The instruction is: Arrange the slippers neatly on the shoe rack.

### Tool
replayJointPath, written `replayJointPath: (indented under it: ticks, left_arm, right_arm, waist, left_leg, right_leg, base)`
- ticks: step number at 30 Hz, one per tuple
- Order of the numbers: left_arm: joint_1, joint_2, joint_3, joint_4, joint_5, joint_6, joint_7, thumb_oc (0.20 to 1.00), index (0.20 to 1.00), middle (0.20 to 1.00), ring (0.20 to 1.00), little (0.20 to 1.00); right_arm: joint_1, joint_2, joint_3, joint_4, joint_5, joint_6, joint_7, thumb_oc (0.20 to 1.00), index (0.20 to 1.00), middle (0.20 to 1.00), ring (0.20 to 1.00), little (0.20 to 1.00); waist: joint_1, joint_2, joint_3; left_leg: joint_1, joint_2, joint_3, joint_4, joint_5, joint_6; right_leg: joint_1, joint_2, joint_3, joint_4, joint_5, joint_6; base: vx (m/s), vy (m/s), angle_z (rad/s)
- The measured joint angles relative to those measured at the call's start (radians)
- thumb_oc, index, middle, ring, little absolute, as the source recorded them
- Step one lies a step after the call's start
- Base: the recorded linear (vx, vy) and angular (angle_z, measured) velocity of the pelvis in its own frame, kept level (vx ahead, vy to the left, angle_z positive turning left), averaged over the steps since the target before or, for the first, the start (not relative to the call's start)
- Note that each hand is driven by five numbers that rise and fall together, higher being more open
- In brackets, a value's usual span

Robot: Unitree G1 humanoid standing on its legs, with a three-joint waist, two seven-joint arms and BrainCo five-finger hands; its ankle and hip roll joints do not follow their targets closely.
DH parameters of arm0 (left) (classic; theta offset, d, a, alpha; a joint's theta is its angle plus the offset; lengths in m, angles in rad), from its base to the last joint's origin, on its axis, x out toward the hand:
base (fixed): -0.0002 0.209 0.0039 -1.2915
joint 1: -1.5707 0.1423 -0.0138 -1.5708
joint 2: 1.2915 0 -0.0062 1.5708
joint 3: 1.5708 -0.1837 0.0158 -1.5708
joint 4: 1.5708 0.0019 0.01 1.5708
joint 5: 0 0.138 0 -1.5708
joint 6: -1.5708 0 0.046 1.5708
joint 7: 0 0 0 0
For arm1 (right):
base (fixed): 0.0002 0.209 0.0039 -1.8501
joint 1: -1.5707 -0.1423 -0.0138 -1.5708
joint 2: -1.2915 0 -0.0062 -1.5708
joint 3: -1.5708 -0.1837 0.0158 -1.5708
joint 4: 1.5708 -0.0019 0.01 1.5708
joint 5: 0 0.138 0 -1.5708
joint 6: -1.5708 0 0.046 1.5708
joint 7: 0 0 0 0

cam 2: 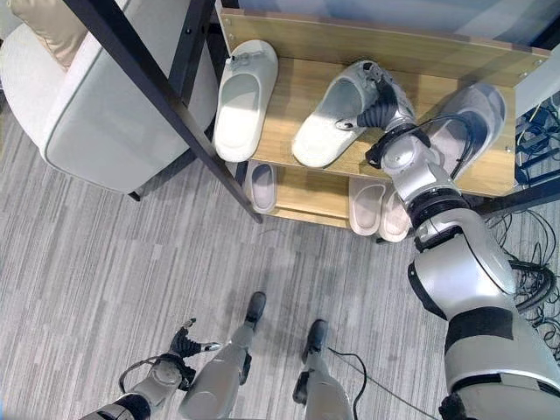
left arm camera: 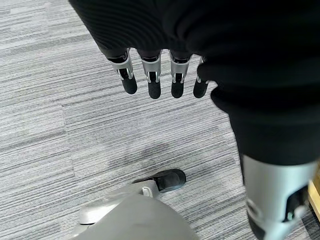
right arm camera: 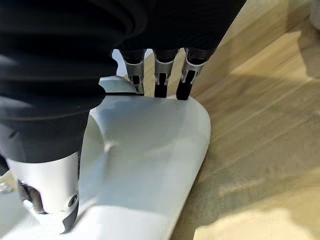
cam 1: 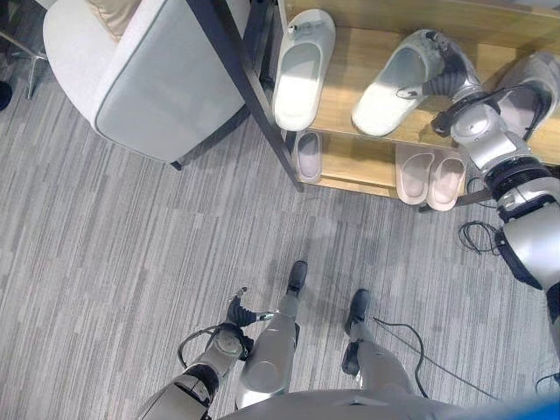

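Best to grasp the white slipper [cam 2: 337, 114] and lift it, then set it parallel to its mate [cam 2: 238, 101] farther toward the rack's left end, toe square to the back edge. Right robot hand [cam 2: 378, 103] on the top shelf [cam 2: 455, 175], fingers [right arm camera: 160, 82] spread over the slipper's strap, about to grip it. Left robot hand [left arm camera: 150, 75] idle, fingers relaxed, low above the floor [cam 1: 131, 245].

Two slippers [cam 1: 303, 68] [cam 1: 398, 83] lay side by side on the shoe rack's [cam 1: 350, 96] upper shelf, with a third [cam 1: 534, 92] to their right. The right hand [cam 1: 442, 74] rested on the middle one's upper. On the shelf below lay one slipper [cam 1: 307, 156] at the left and, seemingly, a pair [cam 1: 430, 175] farther right.
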Motion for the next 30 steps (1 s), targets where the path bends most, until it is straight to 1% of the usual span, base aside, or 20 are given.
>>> replayJointPath:
  ticks: [1, 5, 6, 8, 9, 10, 12, 14, 15, 16, 17, 18, 19, 22, 25, 26, 27, 28, 29, 30]
  left_arm:
    - [0.0, 0.0, 0.0, 0.001, 0.0, 0.0, 0.0, 1.0, 1.0, 1.0, 1.0, 1.0]
    - [-0.003, -0.002, 0.001, 0.001, -0.026, 0.001, -0.001, 1.0, 1.0, 1.0, 1.0, 1.0]
    - [-0.028, -0.008, 0.016, 0.02, -0.038, 0.003, -0.012, 1.0, 1.0, 1.0, 1.0, 1.0]
    - [-0.046, -0.014, 0.011, 0.065, -0.038, 0.003, -0.019, 1.0, 1.0, 1.0, 1.0, 1.0]
    - [-0.027, -0.013, 0.009, 0.017, -0.037, -0.018, -0.021, 1.0, 1.0, 1.0, 1.0, 1.0]
    - [0.002, -0.007, 0.016, -0.012, -0.036, -0.022, -0.027, 1.0, 1.0, 1.0, 1.0, 1.0]
    - [0.027, 0.016, 0.02, -0.011, -0.032, -0.013, -0.043, 1.0, 1.0, 1.0, 1.0, 1.0]
    - [0.047, 0.02, 0.069, -0.008, -0.02, 0.001, -0.059, 1.0, 1.0, 1.0, 1.0, 1.0]
    - [0.056, 0.017, 0.095, -0.009, -0.016, 0.003, -0.064, 1.0, 1.0, 1.0, 1.0, 1.0]
    - [0.06, 0.017, 0.102, -0.008, -0.016, 0.005, -0.066, 1.0, 1.0, 1.0, 1.0, 1.0]
    - [0.061, 0.018, 0.102, -0.007, -0.016, 0.006, -0.069, 1.0, 1.0, 1.0, 1.0, 1.0]
    - [0.059, 0.014, 0.117, -0.016, -0.014, 0.005, -0.081, 1.0, 1.0, 1.0, 1.0, 1.0]
    - [0.065, 0.001, 0.16, -0.018, -0.015, 0.007, -0.082, 1.0, 1.0, 1.0, 1.0, 1.0]
    - [0.097, -0.001, 0.231, -0.016, -0.016, 0.011, -0.082, 1.0, 1.0, 1.0, 1.0, 1.0]
    - [0.125, -0.001, 0.248, -0.01, -0.016, 0.022, -0.079, 1.0, 1.0, 1.0, 1.0, 1.0]
    - [0.121, -0.003, 0.246, 0.0, -0.015, 0.025, -0.079, 1.0, 1.0, 1.0, 1.0, 1.0]
    - [0.129, -0.007, 0.248, -0.001, -0.016, 0.021, -0.078, 1.0, 1.0, 1.0, 1.0, 1.0]
    - [0.137, -0.019, 0.256, 0.004, -0.017, 0.023, -0.078, 1.0, 1.0, 1.0, 1.0, 1.0]
    - [0.151, -0.023, 0.256, 0.012, -0.017, 0.024, -0.078, 1.0, 1.0, 1.0, 1.0, 1.0]
    - [0.155, -0.019, 0.263, 0.021, -0.016, 0.007, -0.077, 1.0, 1.0, 1.0, 1.0, 1.0]
  right_arm:
    - [-0.003, 0.0, -0.001, -0.001, 0.0, 0.0, -0.001, 0.2, 0.2, 0.2, 0.2, 0.2]
    - [-0.017, -0.019, -0.002, -0.001, 0.001, 0.02, -0.013, 0.2, 0.2, 0.2, 0.2, 0.2]
    - [-0.012, -0.016, 0.001, -0.025, 0.0, 0.038, -0.015, 0.2, 0.2, 0.2, 0.2, 0.2]
    - [-0.001, 0.015, 0.007, -0.068, -0.013, 0.043, -0.005, 0.2, 0.2, 0.2, 0.2, 0.2]
    - [-0.001, 0.014, 0.0, -0.073, -0.021, 0.044, -0.018, 0.2, 0.2, 0.2, 0.2, 0.2]
    - [0.042, -0.035, -0.011, -0.184, -0.041, 0.052, -0.063, 0.2, 0.2, 0.2, 0.2, 0.2]
    - [0.163, -0.11, -0.058, -0.465, -0.08, 0.051, -0.105, 0.2, 0.2, 0.2, 0.2, 0.2]
    - [0.367, -0.13, -0.191, -0.793, -0.12, 0.045, -0.131, 0.2, 0.2, 0.2, 0.2, 0.2]
    - [0.496, -0.122, -0.257, -0.931, -0.138, 0.026, -0.137, 0.2, 0.2, 0.2, 0.2, 0.2]
    - [0.568, -0.095, -0.272, -0.983, -0.146, 0.004, -0.139, 0.2, 0.2, 0.2, 0.2, 0.2]
    - [0.592, -0.077, -0.271, -0.984, -0.161, -0.007, -0.137, 0.2, 0.2, 0.2, 0.2, 0.2]
    - [0.659, -0.048, -0.303, -1.009, -0.166, -0.005, -0.128, 0.2, 0.2, 0.2, 0.2, 0.2]
    - [0.783, 0.001, -0.342, -1.079, -0.167, -0.008, -0.119, 0.2, 0.2, 0.2, 0.2, 0.2]
    - [0.951, 0.061, -0.313, -1.11, -0.187, -0.03, -0.064, 0.2, 0.2, 0.2, 0.2, 0.2]
    - [1.029, 0.035, -0.289, -1.097, -0.218, -0.039, -0.029, 0.2, 0.2, 0.2, 0.2, 0.2]
    - [1.148, 0.016, -0.329, -1.094, -0.217, -0.06, -0.018, 0.2, 0.2, 0.2, 0.2, 0.2]
    - [1.265, 0.028, -0.358, -1.078, -0.217, -0.06, -0.01, 0.2, 0.2, 0.2, 0.2, 0.2]
    - [1.301, 0.027, -0.348, -1.066, -0.23, -0.058, 0.007, 0.2, 0.2, 0.2, 0.2, 0.2]
    - [1.298, 0.029, -0.348, -1.065, -0.236, -0.059, 0.009, 0.2, 0.2, 0.2, 0.2, 0.2]
    - [1.276, 0.074, -0.344, -1.025, -0.231, -0.068, -0.002, 0.2, 0.2, 0.2, 0.2, 0.2]
  waist:
    - [0.001, 0.0, 0.0]
    - [0.01, -0.001, -0.002]
    - [0.0, -0.002, -0.002]
    - [-0.017, -0.003, -0.003]
    - [-0.015, -0.005, -0.004]
    - [-0.017, -0.009, -0.005]
    - [-0.025, -0.009, -0.005]
    - [-0.042, -0.014, -0.003]
    - [-0.044, -0.016, -0.002]
    - [-0.056, -0.022, -0.002]
    - [-0.069, -0.024, -0.004]
    - [-0.078, -0.024, -0.004]
    - [-0.082, -0.031, -0.007]
    - [-0.093, -0.031, -0.007]
    - [-0.091, -0.03, -0.007]
    - [-0.099, -0.022, -0.003]
    - [-0.114, -0.003, 0.003]
    - [-0.122, 0.02, 0.002]
    - [-0.126, 0.03, 0.001]
    - [-0.125, 0.02, 0.005]
  left_leg:
    - [-0.005, 0.0, 0.0, 0.0, 0.002, 0.001]
    - [0.0, -0.001, 0.001, 0.001, 0.003, 0.0]
    - [0.007, -0.001, 0.002, 0.001, 0.003, 0.0]
    - [0.024, 0.0, 0.003, 0.002, 0.003, 0.0]
    - [0.032, 0.002, 0.005, 0.002, 0.003, 0.0]
    - [0.031, 0.006, 0.003, 0.002, 0.004, 0.0]
    - [0.034, 0.006, 0.006, 0.002, 0.005, -0.002]
    - [0.057, 0.006, 0.007, 0.002, 0.006, -0.003]
    - [0.08, 0.006, 0.008, 0.002, 0.006, -0.003]
    - [0.103, 0.006, 0.009, 0.001, 0.006, -0.003]
    - [0.109, 0.008, 0.009, 0.001, 0.006, -0.003]
    - [0.109, 0.017, 0.006, 0.001, 0.005, -0.005]
    - [0.112, 0.023, 0.003, 0.001, 0.009, -0.011]
    - [0.122, 0.035, -0.002, 0.004, 0.012, -0.025]
    - [0.13, 0.048, -0.009, 0.01, 0.004, -0.048]
    - [0.1, 0.045, -0.01, 0.064, 0.002, -0.082]
    - [0.075, 0.074, 0.103, 0.109, -0.029, -0.082]
    - [0.075, 0.096, 0.183, 0.13, -0.047, -0.063]
    - [0.083, 0.098, 0.2, 0.126, -0.043, -0.063]
    - [0.052, 0.092, 0.207, 0.199, -0.03, -0.07]
  right_leg:
    - [-0.005, 0.0, 0.0, 0.0, 0.002, 0.0]
    - [0.001, -0.001, 0.0, 0.0, 0.002, 0.001]
    - [0.008, -0.001, 0.0, 0.0, 0.003, 0.0]
    - [0.025, -0.001, 0.001, 0.0, 0.003, 0.001]
    - [0.033, 0.001, 0.003, 0.0, 0.003, 0.001]
    - [0.032, 0.005, 0.002, 0.0, 0.003, 0.001]
    - [0.034, 0.005, 0.005, 0.0, 0.004, 0.001]
    - [0.055, 0.005, 0.005, 0.0, 0.004, 0.003]
    - [0.078, 0.005, 0.004, 0.0, 0.003, 0.004]
    - [0.101, 0.005, 0.005, 0.0, -0.001, 0.007]
    - [0.108, 0.007, 0.004, 0.0, -0.003, 0.005]
    - [0.108, 0.017, 0.005, 0.0, -0.004, 0.006]
    - [0.113, 0.023, 0.002, 0.0, -0.008, 0.005]
    - [0.128, 0.039, -0.002, 0.0, -0.008, -0.01]
    - [0.142, 0.058, -0.005, 0.001, -0.008, -0.018]
    - [0.158, 0.059, -0.05, 0.028, -0.033, -0.056]
    - [0.19, 0.057, -0.109, 0.047, -0.066, -0.081]
    - [0.173, 0.043, -0.119, 0.106, -0.102, -0.08]
    - [0.164, 0.032, -0.115, 0.132, -0.113, -0.072]
    - [0.15, 0.01, -0.095, 0.166, -0.134, -0.071]
  base:
    - [0.0, 0.0, 0.0]
    - [0.0, 0.0, 0.0]
    - [0.0, 0.0, 0.0]
    - [-0.04, -0.041, -0.02]
    - [-0.06, -0.07, -0.03]
    - [-0.05, -0.066, 0.0]
    - [-0.06, -0.102, -0.02]
    - [-0.04, -0.137, -0.01]
    - [-0.03, -0.115, -0.01]
    - [-0.03, -0.145, 0.0]
    - [-0.04, -0.173, -0.02]
    - [-0.04, -0.167, 0.03]
    - [-0.07, -0.187, 0.03]
    - [-0.06, -0.161, 0.0]
    - [-0.05, -0.113, 0.2]
    - [-0.03, -0.028, 1.23]
    - [0.01, 0.101, 1.26]
    - [0.04, 0.12, 0.69]
    - [0.15, 0.208, -0.05]
    - [0.19, 0.184, -0.27]
